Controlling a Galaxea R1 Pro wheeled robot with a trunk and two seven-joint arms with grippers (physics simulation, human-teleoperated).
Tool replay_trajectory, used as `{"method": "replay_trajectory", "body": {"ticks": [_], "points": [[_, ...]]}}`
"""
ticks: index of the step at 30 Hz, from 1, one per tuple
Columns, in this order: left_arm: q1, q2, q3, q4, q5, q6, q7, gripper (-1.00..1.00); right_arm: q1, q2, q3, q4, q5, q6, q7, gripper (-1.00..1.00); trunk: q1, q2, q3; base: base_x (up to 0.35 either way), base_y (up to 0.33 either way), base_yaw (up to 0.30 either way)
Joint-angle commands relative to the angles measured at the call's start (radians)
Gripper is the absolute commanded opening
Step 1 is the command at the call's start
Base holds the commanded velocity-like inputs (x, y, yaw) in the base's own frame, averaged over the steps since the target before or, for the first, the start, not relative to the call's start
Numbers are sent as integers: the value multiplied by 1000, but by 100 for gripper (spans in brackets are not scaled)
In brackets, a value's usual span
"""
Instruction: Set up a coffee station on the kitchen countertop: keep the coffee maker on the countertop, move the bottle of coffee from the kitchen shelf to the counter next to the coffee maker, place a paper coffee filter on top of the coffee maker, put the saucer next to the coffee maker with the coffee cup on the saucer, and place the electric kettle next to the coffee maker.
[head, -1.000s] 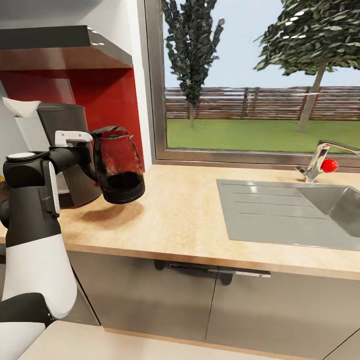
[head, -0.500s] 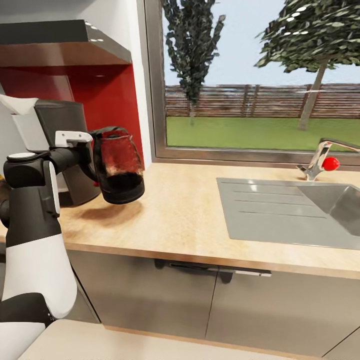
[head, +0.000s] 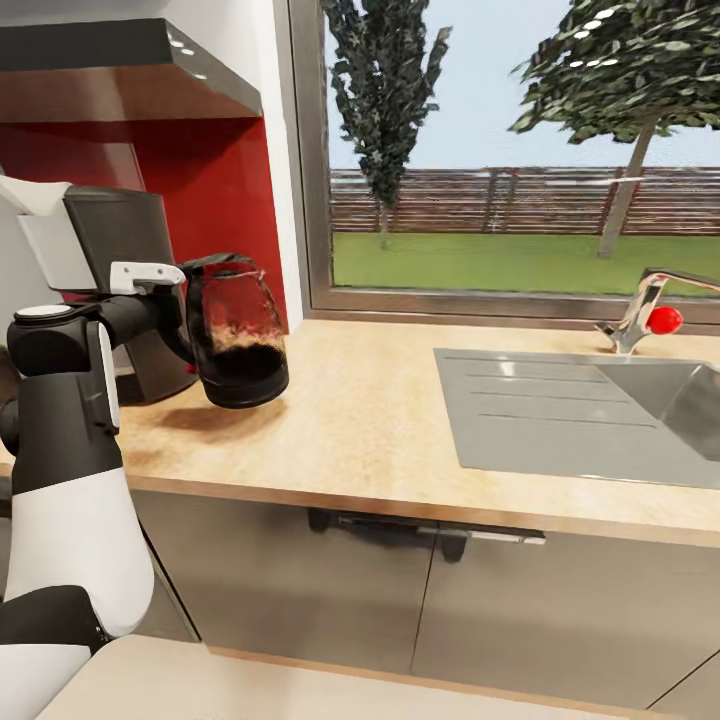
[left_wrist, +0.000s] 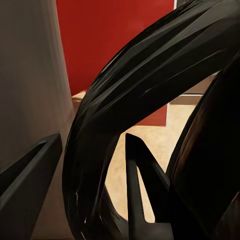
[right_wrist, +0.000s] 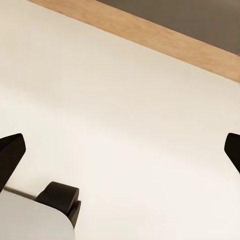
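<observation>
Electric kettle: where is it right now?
Head view, left side: the electric kettle hangs just above the countertop in the left gripper, beside the coffee maker.

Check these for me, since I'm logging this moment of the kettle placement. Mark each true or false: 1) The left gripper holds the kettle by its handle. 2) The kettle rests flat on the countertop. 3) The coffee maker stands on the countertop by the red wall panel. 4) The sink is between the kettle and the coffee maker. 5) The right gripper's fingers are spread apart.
1) True: the left gripper grips the handle of the electric kettle.
2) False: it hangs tilted above the countertop, with its shadow beneath it.
3) True: the coffee maker stands there.
4) False: the sink lies on the kettle's far side, toward the tap.
5) True: the right gripper holds nothing.
</observation>
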Motion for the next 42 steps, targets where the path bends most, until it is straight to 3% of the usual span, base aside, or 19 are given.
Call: {"method": "replay_trajectory", "body": {"ticks": [1,8,29,42], "points": [[-1,0,1,-1,-9,2,-11,-100,-1,0,3,0,-11,-2,8,100,4,-8,-4,0,0,0],[-1,0,1,-1,-9,2,-11,-100,-1,0,3,0,-11,-2,8,100,19,-36,-17,0,0,0],[0,0,1,-1,-9,2,-11,-100,-1,0,3,0,-11,-2,8,100,19,-36,-17,19,17,0],[-1,0,1,-1,-9,2,-11,-100,-1,0,3,0,-11,-2,8,100,42,-78,-35,0,0,0]]}}
